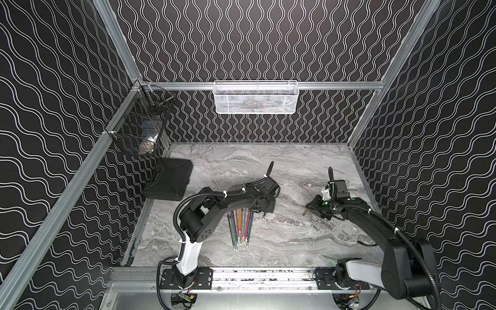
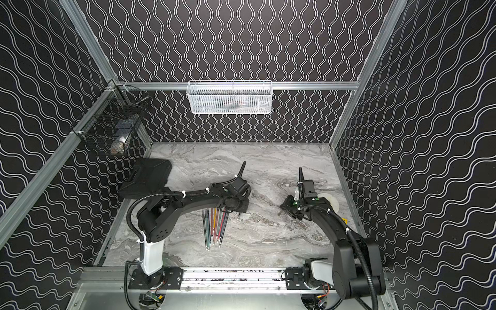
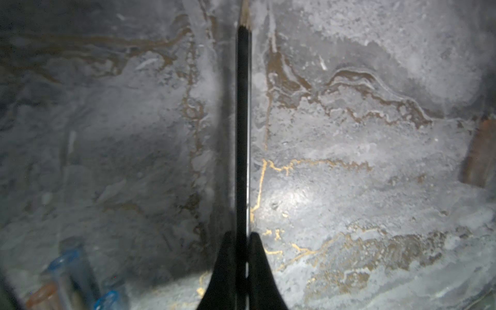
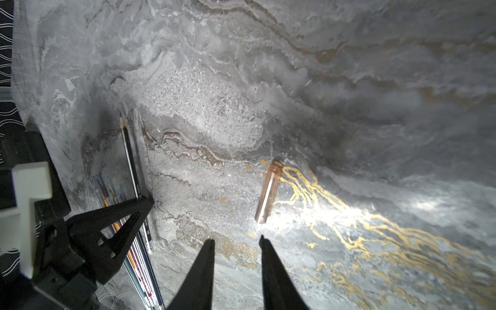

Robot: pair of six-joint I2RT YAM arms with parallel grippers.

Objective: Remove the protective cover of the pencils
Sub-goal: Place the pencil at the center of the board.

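We saw the left gripper point(image 3: 243, 236) clamped on 1 black pencil point(image 3: 243, 120), whose sharpened tip was bare. The right gripper point(image 4: 236, 241) stood narrowly parted and empty, with 1 clear orange cover point(image 4: 268, 193) lying on the tabletop point(image 1: 295, 241) just ahead. The other pencils point(image 1: 240, 226) lay fanned toward the tabletop's front edge, about midway between its sides.

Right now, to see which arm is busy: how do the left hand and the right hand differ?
The left hand is shut on a black pencil; the right hand is open and empty. The left hand is at the pile of pencils; the right hand is apart from it, facing a clear cap lying loose on the table. Both are black, two-fingered and low over the table.
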